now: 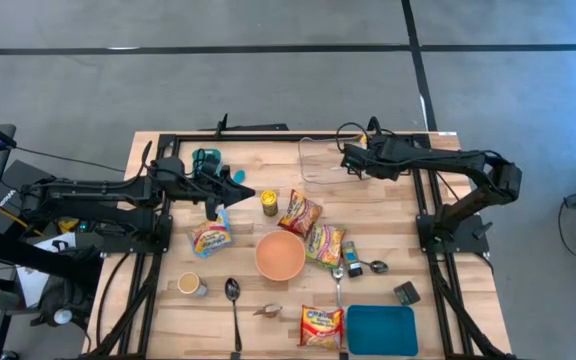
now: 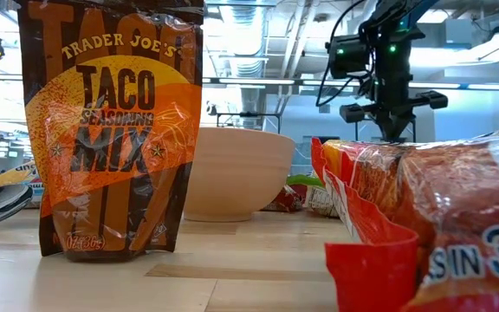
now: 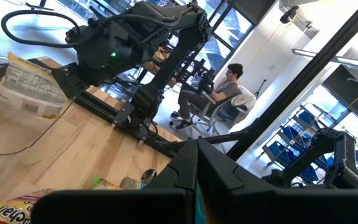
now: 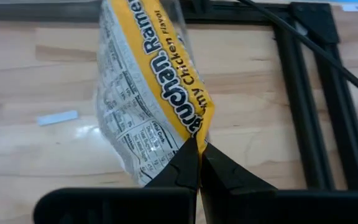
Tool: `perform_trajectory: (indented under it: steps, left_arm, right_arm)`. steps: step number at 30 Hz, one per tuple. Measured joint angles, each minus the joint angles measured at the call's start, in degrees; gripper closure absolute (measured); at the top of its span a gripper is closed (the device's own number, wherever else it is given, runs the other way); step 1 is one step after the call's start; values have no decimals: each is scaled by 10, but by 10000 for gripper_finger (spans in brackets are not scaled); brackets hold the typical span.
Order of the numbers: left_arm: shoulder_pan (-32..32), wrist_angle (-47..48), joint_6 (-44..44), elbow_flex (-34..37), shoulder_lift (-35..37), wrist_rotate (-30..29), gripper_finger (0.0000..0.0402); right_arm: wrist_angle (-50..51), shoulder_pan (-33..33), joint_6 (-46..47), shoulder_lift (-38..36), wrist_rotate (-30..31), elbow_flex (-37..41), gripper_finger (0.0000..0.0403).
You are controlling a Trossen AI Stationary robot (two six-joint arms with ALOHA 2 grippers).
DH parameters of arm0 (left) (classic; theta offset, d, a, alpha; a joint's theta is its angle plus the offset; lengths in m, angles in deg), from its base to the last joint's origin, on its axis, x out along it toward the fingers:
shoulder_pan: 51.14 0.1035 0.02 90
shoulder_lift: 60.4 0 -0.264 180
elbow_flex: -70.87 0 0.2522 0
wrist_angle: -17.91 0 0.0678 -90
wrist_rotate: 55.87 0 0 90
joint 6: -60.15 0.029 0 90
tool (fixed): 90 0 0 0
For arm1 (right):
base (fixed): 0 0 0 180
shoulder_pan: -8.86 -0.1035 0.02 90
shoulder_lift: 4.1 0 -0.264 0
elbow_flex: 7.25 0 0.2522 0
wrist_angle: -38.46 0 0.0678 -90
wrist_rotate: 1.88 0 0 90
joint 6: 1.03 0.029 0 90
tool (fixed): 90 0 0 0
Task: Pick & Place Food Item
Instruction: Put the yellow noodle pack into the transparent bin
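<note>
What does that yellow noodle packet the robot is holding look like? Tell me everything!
The ramen packet is crinkly plastic, yellow on the front with dark "Ramen" and "Chicken Flavor" lettering, white on the back with tiny printed nutrition text. The right gripper pinches one edge with its fingers shut, so the packet hangs over the wooden table, near the black frame.

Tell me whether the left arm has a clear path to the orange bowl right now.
Probably yes: the left end effector is shut on nothing, so it is free. The orange bowl sits close by, open from above, with ramen packets beside it.
</note>
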Motion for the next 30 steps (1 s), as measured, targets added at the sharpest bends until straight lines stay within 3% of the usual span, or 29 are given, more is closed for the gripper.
perform_trajectory:
  steps: [25, 30]
  left_arm:
    - [0, 0, 0, 0, 0, 0, 400]
    - [0, 0, 0, 0, 0, 0, 400]
  right_arm:
    - [65, 8, 12, 0, -32, 0, 403]
    - [67, 8, 0, 0, -34, 0, 379]
